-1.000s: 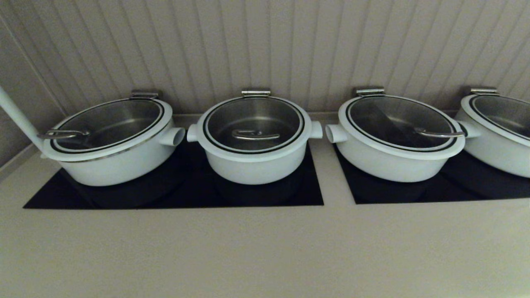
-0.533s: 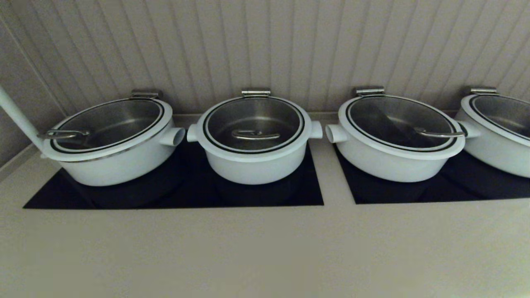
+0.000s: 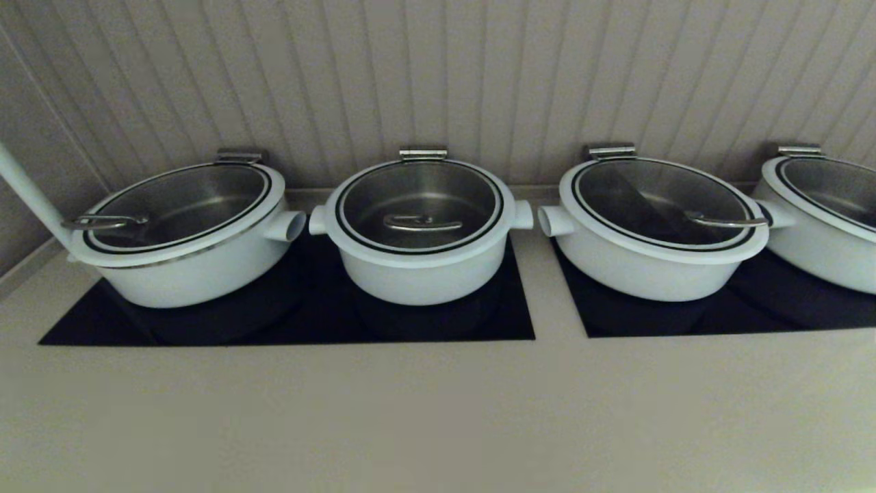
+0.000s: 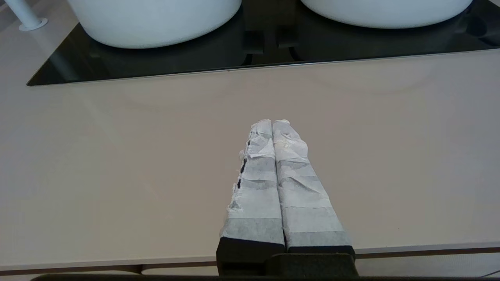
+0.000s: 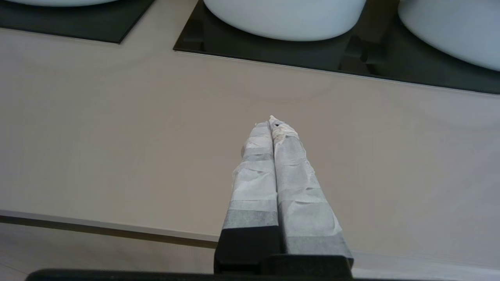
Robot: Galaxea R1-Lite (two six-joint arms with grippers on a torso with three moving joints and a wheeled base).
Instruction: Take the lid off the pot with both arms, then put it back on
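Observation:
The pot [image 3: 421,277] is the small deep white one, second from the left on a black cooktop panel [image 3: 513,322]. The glass lid [image 3: 438,188] sits closed on it, its curved steel bar handle [image 3: 422,223] at the centre. Neither gripper shows in the head view. In the left wrist view my left gripper [image 4: 272,121] is shut and empty, its taped fingers pressed together over the beige counter [image 4: 117,156], well short of the pots. In the right wrist view my right gripper [image 5: 272,121] is shut and empty over the same counter.
Wider white pots stand left [image 3: 191,274] and right [image 3: 650,270] of the pot, with a fourth [image 3: 821,253] at the far right. A white pole [image 3: 27,195] rises at the far left. The ribbed wall [image 3: 438,75] stands close behind. The counter's front edge [image 5: 97,226] lies under the grippers.

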